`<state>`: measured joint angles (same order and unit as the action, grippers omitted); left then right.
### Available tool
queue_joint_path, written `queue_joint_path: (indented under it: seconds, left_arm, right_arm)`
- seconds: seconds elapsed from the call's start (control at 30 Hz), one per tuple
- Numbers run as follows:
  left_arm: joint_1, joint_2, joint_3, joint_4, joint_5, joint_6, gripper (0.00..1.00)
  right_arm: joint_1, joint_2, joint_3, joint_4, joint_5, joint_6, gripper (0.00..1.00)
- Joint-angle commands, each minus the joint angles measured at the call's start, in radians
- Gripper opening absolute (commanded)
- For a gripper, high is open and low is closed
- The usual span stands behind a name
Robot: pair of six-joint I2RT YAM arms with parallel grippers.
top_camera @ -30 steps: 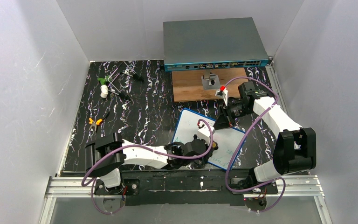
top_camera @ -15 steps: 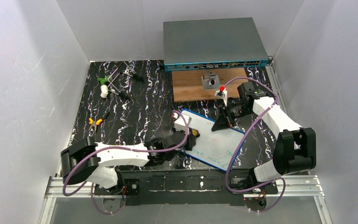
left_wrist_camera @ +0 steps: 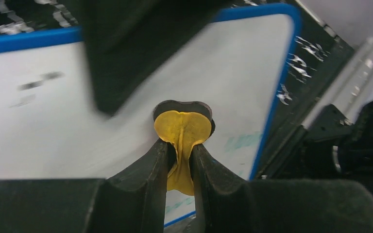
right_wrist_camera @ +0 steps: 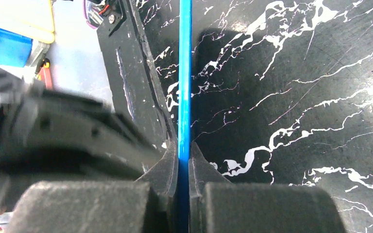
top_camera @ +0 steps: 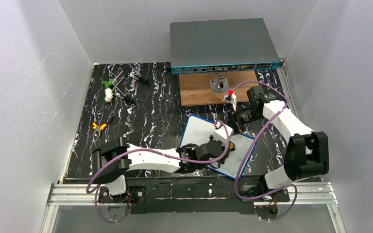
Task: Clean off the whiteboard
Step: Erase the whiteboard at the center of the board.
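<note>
Right now the left gripper (left_wrist_camera: 182, 145) is clenching a yellow wiping pad (left_wrist_camera: 182, 128) and pressing it down onto the whiteboard (top_camera: 199, 133). The board is tilted up directly under that claw, in the near middle of the black marbled table (top_camera: 141, 116), just ahead of the two arm bases. From above, its long axis is running slantwise, from far-left to near-right, and the pad is sitting toward the right-hand end. The right gripper (right_wrist_camera: 183, 162) is pinching the board's blue rim (right_wrist_camera: 184, 97) along the far long edge, steadying it. That edge is being held up off the table. Faint green traces (left_wrist_camera: 243, 141) are showing just inside the rim near the pad, and some blurred marks (left_wrist_camera: 39, 82) are lying further along the white face. I'd judge the left arm is the one placed to wipe, sweeping along that long axis.
</note>
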<state>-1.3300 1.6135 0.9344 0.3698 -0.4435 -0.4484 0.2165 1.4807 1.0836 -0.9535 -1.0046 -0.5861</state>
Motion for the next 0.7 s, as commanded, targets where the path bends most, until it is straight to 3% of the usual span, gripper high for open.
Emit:
queue_joint_path:
  seconds: [0.0,0.17,0.33,0.53,0.67]
  left_arm:
    - [-0.051,0.094,0.138,-0.030,0.049,0.069,0.00]
    - [-0.079,0.132,0.204,-0.084,0.013,0.123,0.00]
    - [-0.068,0.022,0.023,-0.066,-0.059,0.101,0.00]
    - [0.026,-0.114,-0.114,0.001,0.028,0.002,0.00]
    - [-0.023,-0.056,-0.014,-0.055,0.037,0.088,0.00]
  right_arm:
    - [0.004,-0.009,0.029,-0.042,-0.115,0.011,0.01]
    - [0.005,-0.013,0.029,-0.042,-0.110,0.011,0.01]
    - [0.004,-0.016,0.025,-0.033,-0.091,0.016,0.01]
    - [0.000,-0.029,0.019,-0.015,-0.071,0.029,0.01]
    - [0.000,-0.030,0.016,-0.007,-0.063,0.037,0.01]
